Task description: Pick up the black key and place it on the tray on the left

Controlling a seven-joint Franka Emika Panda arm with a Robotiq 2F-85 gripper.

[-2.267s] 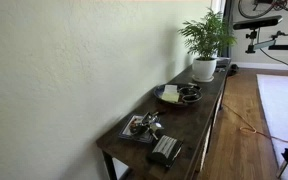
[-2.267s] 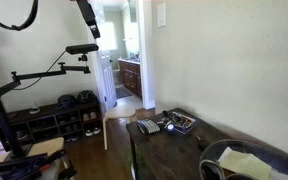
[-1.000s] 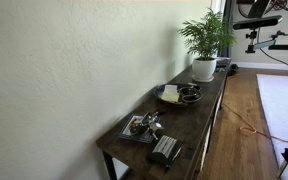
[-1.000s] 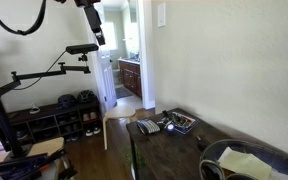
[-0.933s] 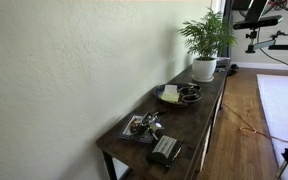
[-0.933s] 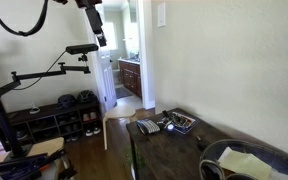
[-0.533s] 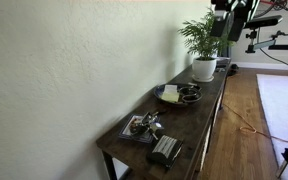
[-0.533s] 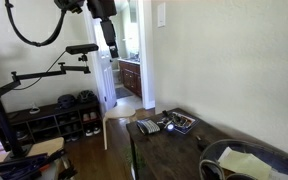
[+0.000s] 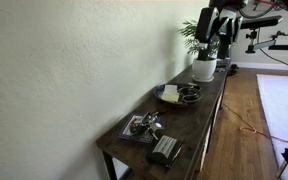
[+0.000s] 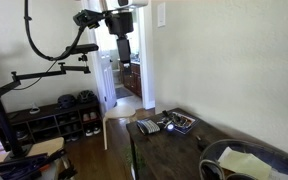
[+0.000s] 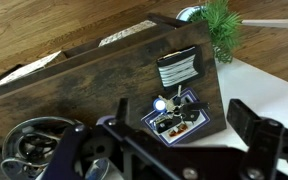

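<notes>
A long, narrow table [image 9: 184, 122] of dark wood stands with one long side against a pale wall [image 9: 64, 70]; its top also shows in the other exterior view [image 10: 174, 150] and from above in the wrist view [image 11: 84, 90]. Four things sit on it in a row. At the near end is a black ridged box [image 9: 165, 150] [image 10: 147, 127] [image 11: 178, 68]. Just beyond it lies the flat rectangular tray [image 9: 127, 132] [image 10: 189, 127] [image 11: 206, 122], filled with small objects. Farther along, well apart from the tray, is a round dark dish [image 9: 169, 101] [image 10: 209, 160] [image 11: 14, 135]. At the far end stands a green plant [image 9: 204, 68] [image 11: 219, 20] in a white pot.
</notes>
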